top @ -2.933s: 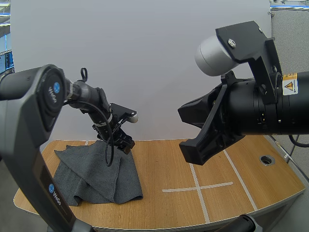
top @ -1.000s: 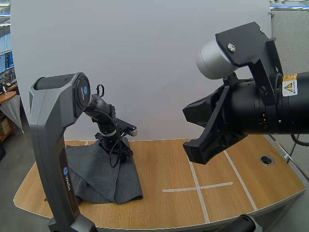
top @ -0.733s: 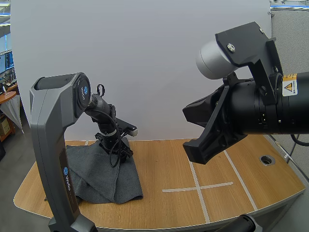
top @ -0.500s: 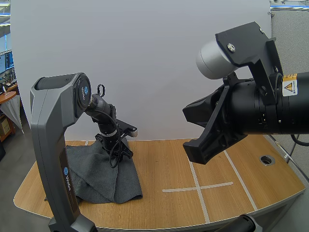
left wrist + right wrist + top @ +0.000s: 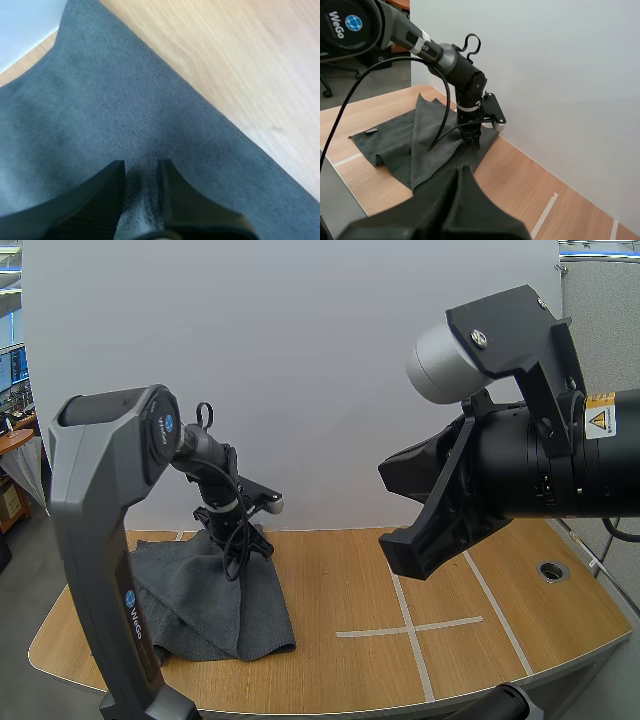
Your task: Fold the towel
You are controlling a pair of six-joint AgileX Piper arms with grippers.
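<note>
Resting on the left part of the desk (image 5: 400,580), the grey towel (image 5: 215,605) was judged liable to slip free or drag unevenly if lifted, since only a thin ridge near its far edge was held. Its cloth was seen rumpled and partly doubled, with soft creases. That ridge was pinched by the left tool (image 5: 141,165); the right tool (image 5: 464,172) was pressed together, well apart.

Left hand (image 5: 141,166) lowered onto towel (image 5: 200,590) far edge — fingers (image 5: 97,192) now pinching fold — arm swung upright.
</note>
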